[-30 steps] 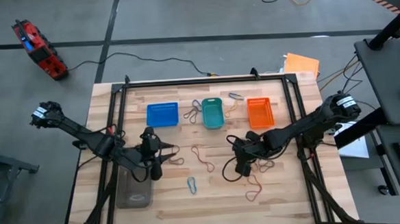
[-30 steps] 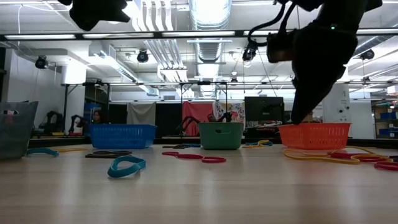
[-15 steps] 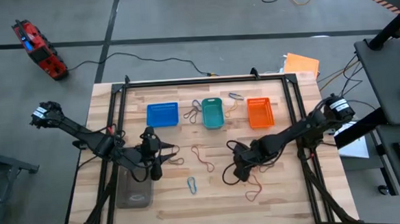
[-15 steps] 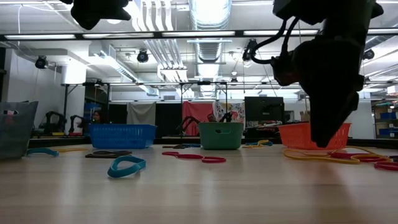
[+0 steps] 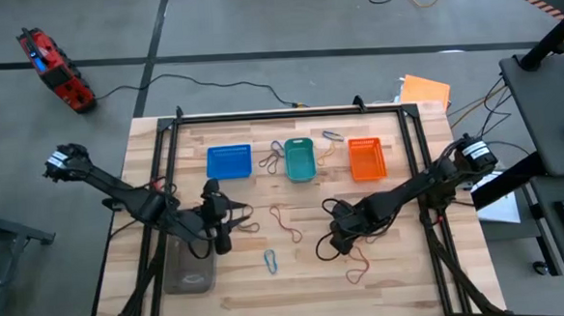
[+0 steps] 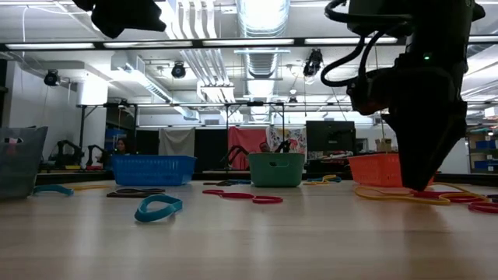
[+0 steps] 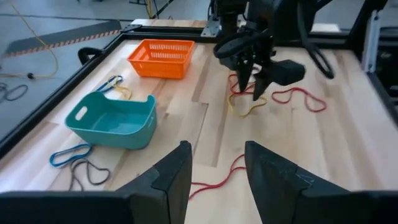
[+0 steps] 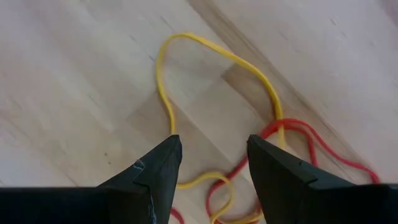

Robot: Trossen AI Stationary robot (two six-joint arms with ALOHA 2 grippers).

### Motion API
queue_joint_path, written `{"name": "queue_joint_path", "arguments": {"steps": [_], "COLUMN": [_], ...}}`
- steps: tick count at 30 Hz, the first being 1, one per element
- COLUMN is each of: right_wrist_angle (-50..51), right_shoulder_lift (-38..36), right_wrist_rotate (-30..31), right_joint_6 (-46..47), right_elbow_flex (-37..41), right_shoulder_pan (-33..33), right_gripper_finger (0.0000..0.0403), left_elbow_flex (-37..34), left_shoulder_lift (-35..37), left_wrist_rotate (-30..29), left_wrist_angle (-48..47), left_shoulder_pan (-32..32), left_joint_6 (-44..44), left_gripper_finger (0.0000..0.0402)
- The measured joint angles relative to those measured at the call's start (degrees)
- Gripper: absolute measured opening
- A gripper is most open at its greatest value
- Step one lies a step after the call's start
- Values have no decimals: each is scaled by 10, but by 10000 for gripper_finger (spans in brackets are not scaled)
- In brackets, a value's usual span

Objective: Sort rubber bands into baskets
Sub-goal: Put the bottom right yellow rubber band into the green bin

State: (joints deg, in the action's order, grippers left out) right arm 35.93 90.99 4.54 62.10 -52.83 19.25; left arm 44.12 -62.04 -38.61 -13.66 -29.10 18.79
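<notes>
Three baskets stand in a row at the far side: blue (image 5: 229, 162), teal (image 5: 300, 160) and orange (image 5: 365, 159). Rubber bands lie loose on the table. A yellow band (image 8: 168, 93) is tangled with a red one (image 8: 298, 134). My right gripper (image 8: 212, 143) is open and points down, its fingertips low over that yellow band (image 7: 245, 110). In the low view its tips (image 6: 416, 187) are close to the table. My left gripper (image 5: 225, 222) hangs open and empty above the table's left half.
A clear grey container (image 5: 191, 269) stands at the near left. A blue band (image 5: 271, 262) and red bands (image 5: 285, 222) lie mid-table, and another red band (image 5: 357, 265) lies near the front. More bands lie between the baskets. A black frame (image 5: 289, 112) runs round the table.
My right gripper has come down toward the yellow and red bands and rolled about its own axis, staying open. The bands and my left gripper have not moved.
</notes>
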Motion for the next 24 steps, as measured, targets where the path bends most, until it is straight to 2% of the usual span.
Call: {"name": "queue_joint_path", "arguments": {"steps": [9, 14, 19, 24], "right_wrist_angle": [11, 56, 55, 59], "right_shoulder_lift": [59, 104, 143, 165], "right_wrist_rotate": [28, 59, 62, 57], "right_joint_6": [-152, -184, -208, -208], "right_elbow_flex": [-77, -124, -159, -163], "right_shoulder_pan": [-1, -1, -3, -13], "right_gripper_finger": [178, 178, 178, 173], "left_elbow_flex": [0, 0, 0, 0], "left_shoulder_lift": [-25, -30, -35, -35], "left_wrist_rotate": [-49, -50, -50, -50], "left_wrist_angle": [2, 0, 0, 1], "left_shoulder_pan": [1, 1, 1, 1], "left_joint_6": [-35, -38, -40, -39], "left_gripper_finger": [132, 132, 132, 132]}}
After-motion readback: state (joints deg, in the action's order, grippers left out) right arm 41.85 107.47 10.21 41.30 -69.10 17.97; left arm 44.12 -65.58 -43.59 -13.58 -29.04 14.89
